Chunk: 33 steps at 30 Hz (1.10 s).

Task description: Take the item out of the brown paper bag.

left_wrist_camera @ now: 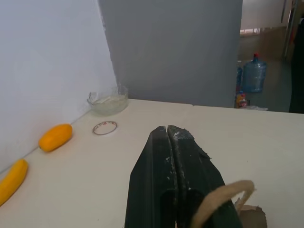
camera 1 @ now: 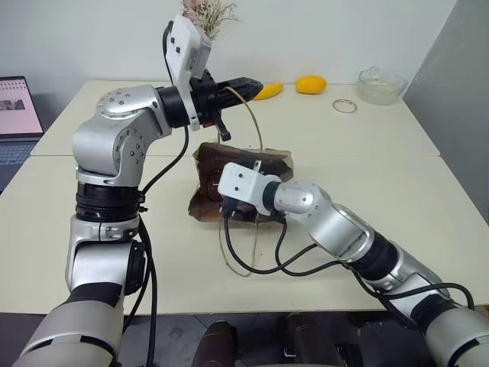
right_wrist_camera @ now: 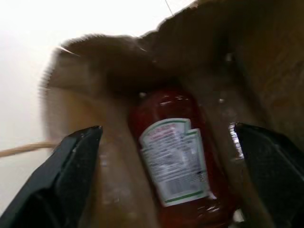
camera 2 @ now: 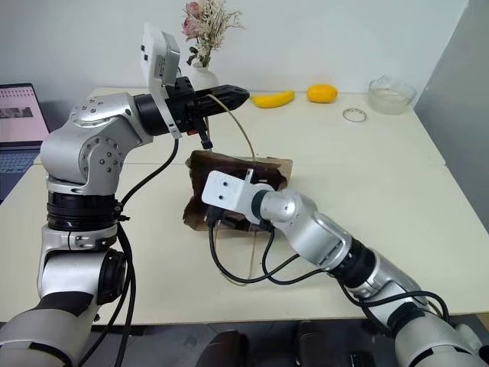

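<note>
A: While my left gripper [camera 1: 248, 85] hangs near the top centre of the head view, what does it have?

B: Its fingers are pressed together on the tan cord handle [camera 1: 256, 122] of the brown paper bag [camera 1: 271, 162]. The cord arcs down from the fingertips to the bag, which lies crumpled at the middle of the table [camera 1: 397, 199].

A: And my right gripper [right_wrist_camera: 166, 166]?

B: In the head view its wrist sits just in front of the bag at picture centre. Its two black fingers [right_wrist_camera: 71, 166] stand wide apart at the bag's mouth, one at the lower left and one at the lower right of the wrist view, holding nothing.

A: Where is the ketchup bottle [right_wrist_camera: 178, 156]?

B: Inside the bag, lying between my spread fingers in the wrist view, red with its white label facing up. Whether a finger touches it I cannot tell.

A: Anything else on the table?

B: Along the far edge, a banana [camera 1: 269, 90], an orange-yellow fruit [camera 1: 311, 84], a small ring [camera 1: 344, 105] and a glass bowl [camera 1: 381, 86].
</note>
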### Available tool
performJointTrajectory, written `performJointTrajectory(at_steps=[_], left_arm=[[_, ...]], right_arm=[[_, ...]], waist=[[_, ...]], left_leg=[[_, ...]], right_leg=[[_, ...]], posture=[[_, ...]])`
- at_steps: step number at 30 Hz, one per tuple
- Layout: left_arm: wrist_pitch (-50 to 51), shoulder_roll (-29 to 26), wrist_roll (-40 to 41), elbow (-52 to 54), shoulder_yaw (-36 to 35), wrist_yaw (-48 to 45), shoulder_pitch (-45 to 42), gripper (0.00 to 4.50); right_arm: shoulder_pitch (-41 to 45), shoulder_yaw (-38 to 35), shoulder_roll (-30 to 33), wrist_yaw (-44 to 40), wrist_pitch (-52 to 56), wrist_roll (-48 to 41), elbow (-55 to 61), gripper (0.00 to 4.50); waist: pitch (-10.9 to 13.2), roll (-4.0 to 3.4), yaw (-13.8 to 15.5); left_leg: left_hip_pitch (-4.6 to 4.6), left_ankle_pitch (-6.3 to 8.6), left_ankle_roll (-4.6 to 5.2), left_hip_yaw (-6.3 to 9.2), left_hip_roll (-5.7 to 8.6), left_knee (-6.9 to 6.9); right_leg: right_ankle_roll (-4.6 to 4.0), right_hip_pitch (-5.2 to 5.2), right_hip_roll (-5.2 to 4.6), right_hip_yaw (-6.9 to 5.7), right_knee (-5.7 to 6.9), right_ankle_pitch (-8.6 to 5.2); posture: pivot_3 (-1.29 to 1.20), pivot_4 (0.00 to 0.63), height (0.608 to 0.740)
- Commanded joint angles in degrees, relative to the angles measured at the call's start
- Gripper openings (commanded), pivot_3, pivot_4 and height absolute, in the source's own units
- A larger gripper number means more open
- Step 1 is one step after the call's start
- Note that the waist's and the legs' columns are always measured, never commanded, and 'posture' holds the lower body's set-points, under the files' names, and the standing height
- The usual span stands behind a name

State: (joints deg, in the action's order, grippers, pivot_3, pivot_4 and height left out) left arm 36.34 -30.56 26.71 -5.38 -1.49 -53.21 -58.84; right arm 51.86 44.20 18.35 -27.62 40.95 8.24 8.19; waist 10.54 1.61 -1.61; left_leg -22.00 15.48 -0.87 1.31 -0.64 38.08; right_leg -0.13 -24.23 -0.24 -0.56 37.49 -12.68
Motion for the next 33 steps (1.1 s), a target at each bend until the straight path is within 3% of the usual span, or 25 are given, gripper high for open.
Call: performJointTrajectory(at_steps=[1, 12, 19, 23, 24, 33], left_arm=[[-0.75, -0.24, 0.54, 1.86, -0.66, -0.06, -1.39, 0.0], [-1.45, -0.18, 0.18, 1.12, -0.44, -0.47, -1.6, 0.0], [-1.63, -0.49, -0.09, 1.31, -0.39, -0.55, -1.31, 0.0], [-2.14, -0.89, -0.6, 1.37, -0.24, -0.77, -0.72, 0.0], [-2.34, -0.97, -0.8, 1.23, -0.2, -0.8, -0.61, 0.0], [-4.33, -1.39, -2.71, -0.57, 0.07, -1.14, -0.18, 0.0]], right_arm=[[1.29, 2.21, 0.06, -0.94, -5.07, 5.74, -3.69, 4.47], [3.05, 4.01, -3.75, -4.74, -12.7, 16.56, -18.19, 4.47], [2.43, 0.78, -5.38, -5.57, -16.48, 18.55, -25.37, 4.47], [2.12, -1.48, -5.05, -6.54, -18.23, 18.63, -24.08, 3.24], [1.8, -2.24, -4.93, -6.94, -18.57, 18.24, -22.88, 3.13], [-3.32, -9.95, -1.04, -16.45, -18.19, 12.52, -4.12, 3.09]], waist=[[0.0, 0.0, 0.01], [0.0, 0.0, -0.07], [0.0, 0.0, -0.05], [0.0, 0.0, -0.02], [0.0, 0.0, -0.02], [0.01, -0.02, -0.04]], left_leg=[[-0.01, 0.0, 0.0, 0.0, 0.0, 0.0], [0.04, 0.0, 0.0, -0.02, 0.0, 0.01], [0.05, 0.0, -0.01, -0.03, 0.01, 0.02], [0.04, -0.01, -0.01, -0.01, 0.02, 0.02], [0.04, -0.01, -0.01, -0.01, 0.02, 0.02], [-0.01, 0.0, -0.01, 0.0, 0.02, 0.0]], right_leg=[[0.0, 0.0, 0.0, 0.0, 0.0, 0.0], [0.0, -0.03, 0.0, 0.03, 0.15, 0.0], [-0.01, -0.03, -0.01, 0.05, 0.17, 0.0], [-0.01, -0.02, -0.03, 0.03, 0.17, 0.0], [-0.01, -0.02, -0.02, 0.03, 0.17, 0.0], [-0.01, -0.07, -0.02, 0.0, 0.17, 0.0]], posture=[[0.0, 0.15, 0.74], [0.0, 0.15, 0.74], [0.0, 0.15, 0.74], [0.0, 0.15, 0.74], [0.0, 0.15, 0.74], [0.0, 0.15, 0.74]])
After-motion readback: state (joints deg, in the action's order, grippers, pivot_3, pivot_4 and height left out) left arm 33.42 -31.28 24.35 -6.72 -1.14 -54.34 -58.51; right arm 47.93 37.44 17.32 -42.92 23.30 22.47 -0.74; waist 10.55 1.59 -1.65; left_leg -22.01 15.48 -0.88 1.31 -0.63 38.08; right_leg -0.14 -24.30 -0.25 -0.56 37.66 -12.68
